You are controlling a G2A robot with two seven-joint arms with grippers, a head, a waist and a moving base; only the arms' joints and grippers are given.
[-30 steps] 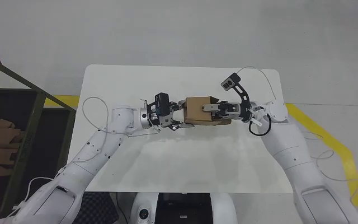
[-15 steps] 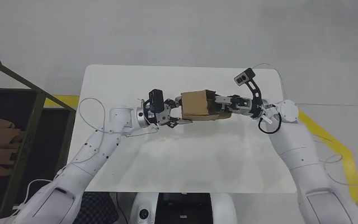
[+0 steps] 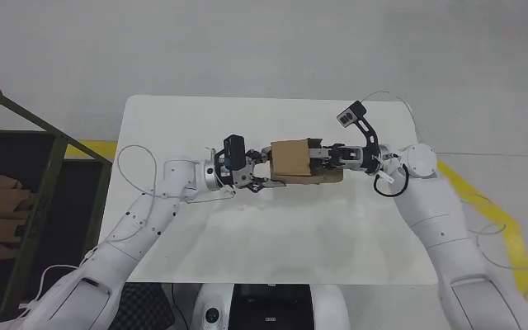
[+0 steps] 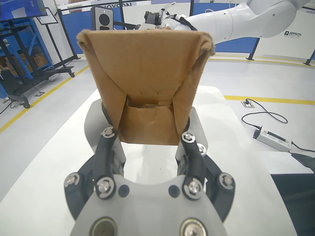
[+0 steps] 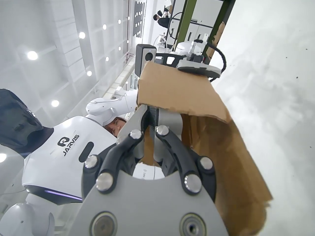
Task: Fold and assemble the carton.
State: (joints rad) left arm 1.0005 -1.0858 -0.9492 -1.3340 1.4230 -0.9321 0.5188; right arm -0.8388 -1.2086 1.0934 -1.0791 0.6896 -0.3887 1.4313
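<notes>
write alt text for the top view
A brown carton is gripped from both ends at the middle of a white table. The left end effector holds its closed end; the right end effector pinches a flap at the open end.

The worktop [image 3: 272, 239] is white with rounded corners. A brown carton [image 3: 289, 158] is over its middle; whether it rests there is unclear.

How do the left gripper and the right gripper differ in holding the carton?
The left gripper has its fingers spread wide, clasping the carton across its folded end. The right gripper has its fingers nearly together, pinching one thin wall. Both hold the carton, from opposite ends.
</notes>
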